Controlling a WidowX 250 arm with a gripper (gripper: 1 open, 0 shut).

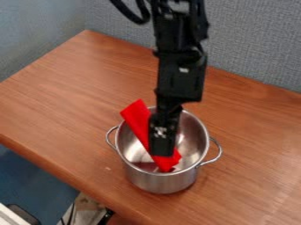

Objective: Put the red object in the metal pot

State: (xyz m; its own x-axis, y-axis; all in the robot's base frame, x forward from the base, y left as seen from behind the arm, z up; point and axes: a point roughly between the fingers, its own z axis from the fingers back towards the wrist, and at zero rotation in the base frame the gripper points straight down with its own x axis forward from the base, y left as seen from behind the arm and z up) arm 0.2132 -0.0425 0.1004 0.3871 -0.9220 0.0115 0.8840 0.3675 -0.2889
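Red object point(143, 125) leans in metal pot point(165, 171), upper end over rim — jaws open above, pot near table point(59, 88) edge.

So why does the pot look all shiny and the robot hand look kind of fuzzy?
In the camera view, the metal pot catches the room light, so its rim and wall show pale glare. The whole picture is small and soft, so the dark gripper blurs into the arm above it. The red object stays bright and easy to see, leaning in the pot, while the wooden table looks evenly lit.
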